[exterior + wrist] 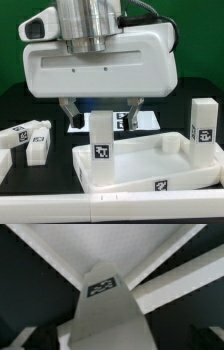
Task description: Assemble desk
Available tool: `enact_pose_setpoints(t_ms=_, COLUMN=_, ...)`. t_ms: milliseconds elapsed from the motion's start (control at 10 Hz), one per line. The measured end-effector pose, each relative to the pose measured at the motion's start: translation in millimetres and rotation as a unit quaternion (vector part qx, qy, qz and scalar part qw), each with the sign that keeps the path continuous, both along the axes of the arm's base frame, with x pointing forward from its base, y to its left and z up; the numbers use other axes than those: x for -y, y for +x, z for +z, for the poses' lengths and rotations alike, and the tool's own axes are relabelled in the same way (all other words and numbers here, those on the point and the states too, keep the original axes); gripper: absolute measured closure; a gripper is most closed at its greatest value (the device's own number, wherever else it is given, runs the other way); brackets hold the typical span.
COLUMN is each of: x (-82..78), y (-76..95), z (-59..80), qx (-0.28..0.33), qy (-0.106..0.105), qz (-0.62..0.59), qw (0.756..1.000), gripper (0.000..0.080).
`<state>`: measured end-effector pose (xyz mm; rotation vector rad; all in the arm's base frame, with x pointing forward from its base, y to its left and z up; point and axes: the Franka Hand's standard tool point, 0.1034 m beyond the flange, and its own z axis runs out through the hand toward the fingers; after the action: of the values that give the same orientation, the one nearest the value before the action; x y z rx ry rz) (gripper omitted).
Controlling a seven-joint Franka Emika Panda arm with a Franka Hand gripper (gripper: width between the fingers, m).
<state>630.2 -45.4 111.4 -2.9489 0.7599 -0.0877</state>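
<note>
Jaws wide apart, nothing held: my gripper (pixel 100 122) hangs low over the desk, one finger on each side of an upright leg, and I can see a gap on both sides.

Going across from the exterior view's left, two loose legs lie on the black table (pixel 20 200). The outer leg (pixel 14 135) comes first, and the inner leg (pixel 39 143) is just beside it. Each shows a small black-and-white tag.

Next is the middle leg (pixel 101 145), standing straight up inside the desk top (pixel 150 172), near that top's left end. It's right between my fingers, and its tag faces the camera. My wrist view is filled by this same post (pixel 105 317), tag uppermost.

Behind me a slice of the marker board (pixel 149 119) peeks out.

Farther right the rimmed top runs on, wide and flat, with one tag on its front wall. At its far right corner stands the corner leg (pixel 203 125), upright and tagged.

Count so far: four legs and one top. Two legs are lying and two are standing.
</note>
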Motion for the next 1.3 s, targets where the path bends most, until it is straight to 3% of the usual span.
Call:
enact_pose_setpoints(t_ms=200, x=-0.9, y=0.1, z=-0.1, qx=-0.002, qy=0.004, qz=-0.030, qw=1.000, gripper=0.0514)
enact_pose_setpoints(t_ms=500, x=0.4, y=0.5, z=0.5, qx=-0.013, qy=0.014, qz=-0.181, qw=0.983, gripper=0.0513)
enact_pose_setpoints(t_ms=700, x=1.8, y=0.3, z=-0.1, qx=-0.023, qy=0.036, qz=-0.341, qw=0.939, gripper=0.0513)
enact_pose_setpoints(t_ms=1000, x=9.3, y=-0.1, z=-0.2, qx=-0.037, qy=0.074, qz=-0.517, qw=0.852, gripper=0.0513)
enact_pose_setpoints(t_ms=1300, x=7.4, y=0.8, z=-0.5, qx=-0.042, qy=0.078, qz=-0.585, qw=0.806, gripper=0.0512)
